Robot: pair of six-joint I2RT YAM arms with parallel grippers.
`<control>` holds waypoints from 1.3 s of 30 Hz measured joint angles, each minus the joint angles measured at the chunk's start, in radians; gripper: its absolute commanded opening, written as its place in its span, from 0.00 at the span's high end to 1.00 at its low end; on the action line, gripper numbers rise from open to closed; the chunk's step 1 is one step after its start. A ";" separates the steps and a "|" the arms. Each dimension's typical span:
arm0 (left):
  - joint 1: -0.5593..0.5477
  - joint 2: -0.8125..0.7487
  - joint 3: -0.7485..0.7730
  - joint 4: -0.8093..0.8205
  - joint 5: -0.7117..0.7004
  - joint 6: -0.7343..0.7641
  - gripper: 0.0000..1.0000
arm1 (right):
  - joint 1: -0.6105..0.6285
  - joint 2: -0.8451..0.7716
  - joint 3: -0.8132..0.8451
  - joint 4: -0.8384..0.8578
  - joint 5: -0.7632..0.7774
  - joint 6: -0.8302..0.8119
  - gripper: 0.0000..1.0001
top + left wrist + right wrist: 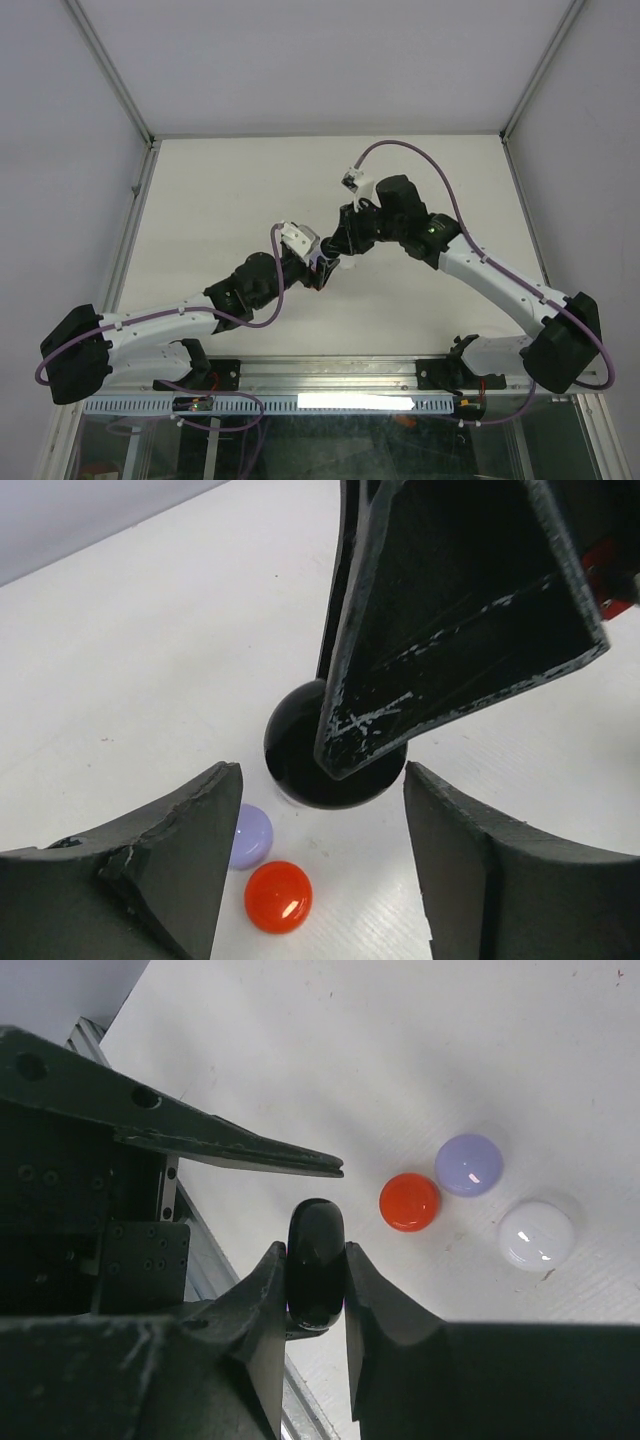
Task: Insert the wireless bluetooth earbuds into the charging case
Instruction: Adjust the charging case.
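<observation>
My right gripper (316, 1256) is shut on a glossy black oval case (316, 1245) and holds it edge-up well above the table. The same case shows in the left wrist view (298, 755), partly hidden behind one of the right gripper's fingers (450, 610). My left gripper (320, 805) is open and empty, its jaws wide apart just short of the case. In the top view the two grippers, left (322, 274) and right (344, 247), meet at the table's middle. I cannot make out the earbuds as such.
Three small glossy domes lie on the white table below the case: orange (409, 1202), lilac (469, 1164) and white (536, 1235). The orange (278, 896) and lilac (251, 835) ones sit by my left finger. The table's metal front rail (190, 1250) is close behind.
</observation>
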 measured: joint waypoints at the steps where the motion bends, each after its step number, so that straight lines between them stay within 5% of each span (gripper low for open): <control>1: 0.000 -0.001 0.000 -0.005 0.001 -0.003 0.28 | 0.000 -0.005 0.003 -0.005 0.000 -0.006 1.00; 8: 0.015 -0.039 -0.026 -0.037 0.072 -0.049 0.20 | -0.005 -0.033 0.031 -0.065 -0.014 -0.066 1.00; 17: 0.124 -0.167 -0.109 0.013 0.343 -0.137 0.26 | -0.011 -0.068 0.047 -0.113 -0.111 -0.154 1.00; 39: 0.258 -0.087 -0.145 0.332 0.851 -0.410 0.61 | 0.024 -0.092 0.059 -0.143 -0.393 -0.294 1.00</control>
